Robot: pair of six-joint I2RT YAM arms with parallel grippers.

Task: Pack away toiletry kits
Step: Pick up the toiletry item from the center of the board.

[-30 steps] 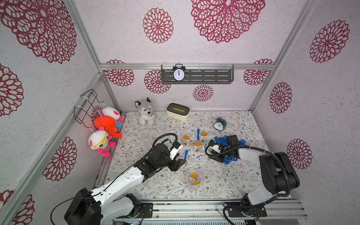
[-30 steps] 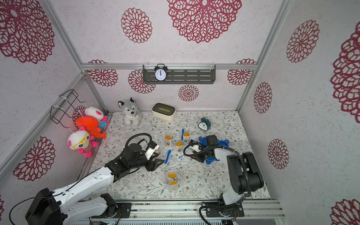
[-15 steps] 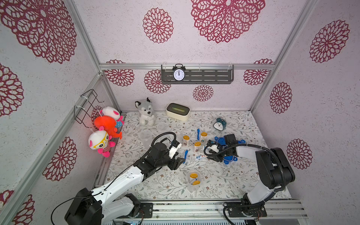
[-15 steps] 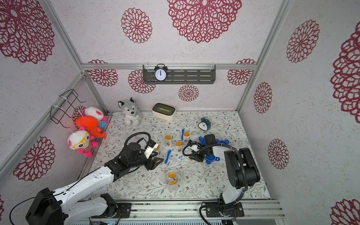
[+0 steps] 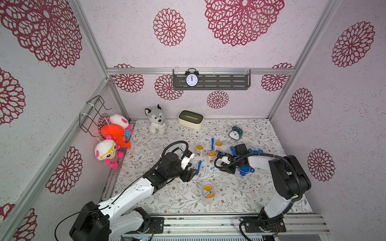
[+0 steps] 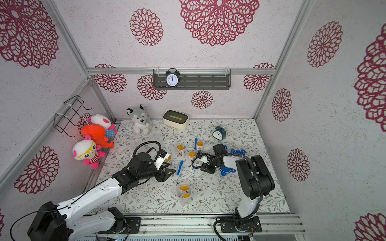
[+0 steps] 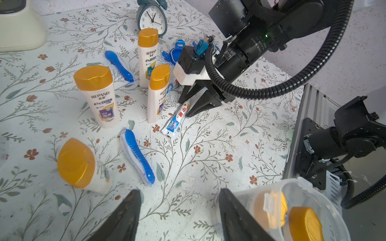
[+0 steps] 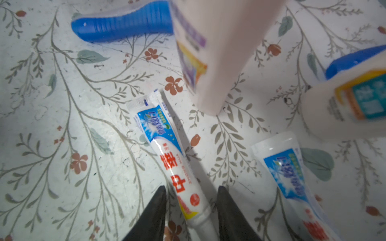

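Right wrist view has the right tool (image 8: 191, 187) with its jaws spread, one on each side of the cap end of a toothpaste tube (image 8: 165, 154). The tube lies flat on the worktop (image 8: 62, 125) and runs straight out ahead of the tool. Slivers of gap show, so the tool is astride the tube, not yet pinching it. Over the last second the right arm has leaned in and the tool has edged onto this tube.

A second tube (image 8: 286, 173) lies just beside it, and a bottle (image 8: 208, 52) stands just past the crimped end.

The left tool (image 7: 179, 190), spread and empty, has stayed hovering. A clear cup (image 7: 296, 181) just beside one jaw already holds two orange-capped bottles (image 7: 305, 223).

The pick looks set up, and closing would likely come next. The tube is thin and slick, so it may slip.
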